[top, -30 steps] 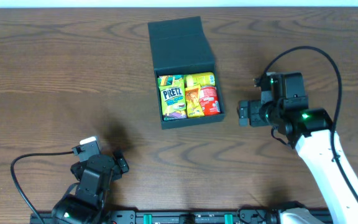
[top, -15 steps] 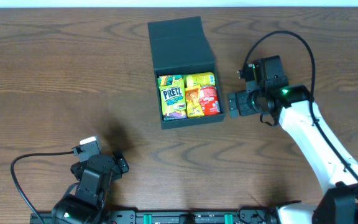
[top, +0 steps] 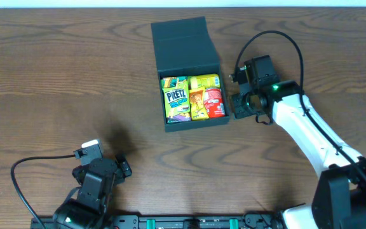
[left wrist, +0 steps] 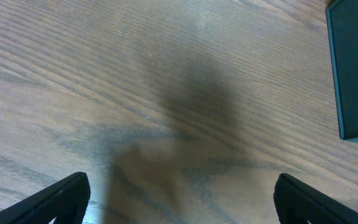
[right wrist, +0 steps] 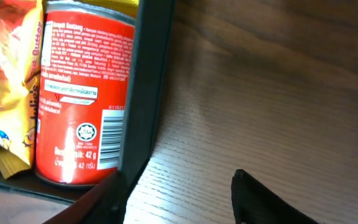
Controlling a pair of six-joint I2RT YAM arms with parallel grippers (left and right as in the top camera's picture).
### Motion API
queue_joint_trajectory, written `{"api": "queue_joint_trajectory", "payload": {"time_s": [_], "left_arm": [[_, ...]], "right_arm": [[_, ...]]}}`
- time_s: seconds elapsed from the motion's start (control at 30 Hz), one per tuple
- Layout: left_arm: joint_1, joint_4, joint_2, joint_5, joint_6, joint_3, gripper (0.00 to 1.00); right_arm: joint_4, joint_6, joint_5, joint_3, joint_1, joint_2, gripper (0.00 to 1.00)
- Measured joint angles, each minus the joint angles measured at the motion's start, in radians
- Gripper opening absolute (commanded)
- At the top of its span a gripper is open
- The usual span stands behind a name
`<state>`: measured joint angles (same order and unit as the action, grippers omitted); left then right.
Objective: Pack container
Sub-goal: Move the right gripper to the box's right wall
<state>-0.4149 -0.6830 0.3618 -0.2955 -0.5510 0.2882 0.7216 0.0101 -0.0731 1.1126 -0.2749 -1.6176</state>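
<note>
Nearest me, the left hand [top: 123, 166] hovers over the desk [top: 43, 83], well short of the box [top: 196, 124] and off to its left, with its fingers wide apart and nothing between them. It looks out of the running.

The box lies open with its long axis running away from me, tipped a little to one side. Inside it, left to right, stand a Pretz pack [top: 176, 102], a yellow pack [top: 199, 95] and a red can [top: 215, 102], filling it wall to wall.

The right hand [top: 239, 105] is by far the nearer one, just beside the box's right wall with the box lying to its left. Its fingers [right wrist: 260, 199] are apart and empty. In the wrist view that wall rises right in front of it with the can just behind, and I cannot tell whether a finger touches the wall.

Beyond the packs the lid [top: 184, 44] lies flung back flat, hinged along the box's far wall. I judge the packing all but done, so closing looks next. For that the right hand must reach past the box's far right corner to the lid, and I see nothing in the way
</note>
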Motion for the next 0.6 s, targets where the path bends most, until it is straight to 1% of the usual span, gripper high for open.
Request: {"api": "queue_joint_trajectory", "payload": {"time_s": [0.2,0.37,0.6], "left_arm": [[0.000,0.000,0.000,0.000,0.000,0.000,0.95],[0.000,0.000,0.000,0.000,0.000,0.000,0.95],[0.000,0.000,0.000,0.000,0.000,0.000,0.95]], "right_arm": [[-0.005,0.000,-0.003,0.000,-0.001,0.000,0.56],[-0.013,0.002,-0.018,0.000,-0.012,0.000,0.52],[-0.021,0.008,-0.029,0.000,-0.019,0.000,0.51]]}}
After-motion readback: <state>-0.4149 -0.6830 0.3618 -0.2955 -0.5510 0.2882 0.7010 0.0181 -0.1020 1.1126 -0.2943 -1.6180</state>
